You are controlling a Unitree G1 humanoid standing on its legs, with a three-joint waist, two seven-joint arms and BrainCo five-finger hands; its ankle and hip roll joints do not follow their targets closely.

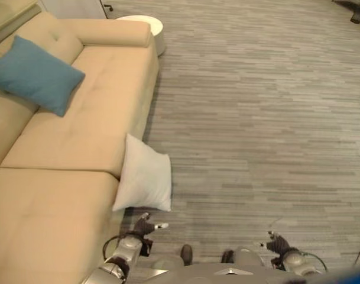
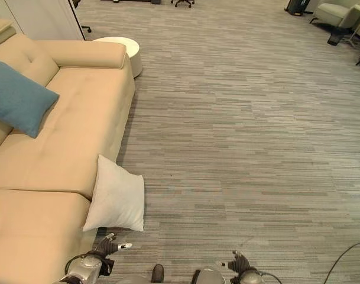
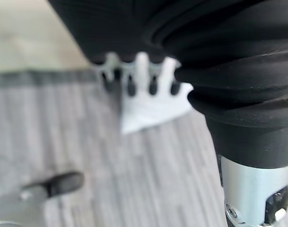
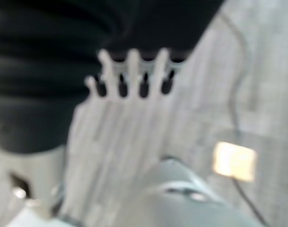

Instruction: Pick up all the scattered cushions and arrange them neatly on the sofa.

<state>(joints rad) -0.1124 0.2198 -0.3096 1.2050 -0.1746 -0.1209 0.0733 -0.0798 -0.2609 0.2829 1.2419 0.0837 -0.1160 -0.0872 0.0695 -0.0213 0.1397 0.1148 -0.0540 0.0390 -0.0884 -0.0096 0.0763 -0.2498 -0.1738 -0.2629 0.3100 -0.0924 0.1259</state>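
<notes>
White cushion on the floor, upright, leaning against the front of the sofa near the seam between its two seat sections. Blue cushion on the sofa, far left, propped against the backrest. Round white table at the far end of the sofa, just beyond the armrest.

Left hand low near the sofa front, just on the near side of the white cushion, not touching it; fingers straight and relaxed, thumb apart, holding nothing, with the white cushion lying past the fingertips in the left wrist view. Right hand well to the right over bare floor, fingers likewise extended and empty.

Chairs at the far right of the room, well apart from the sofa.
</notes>
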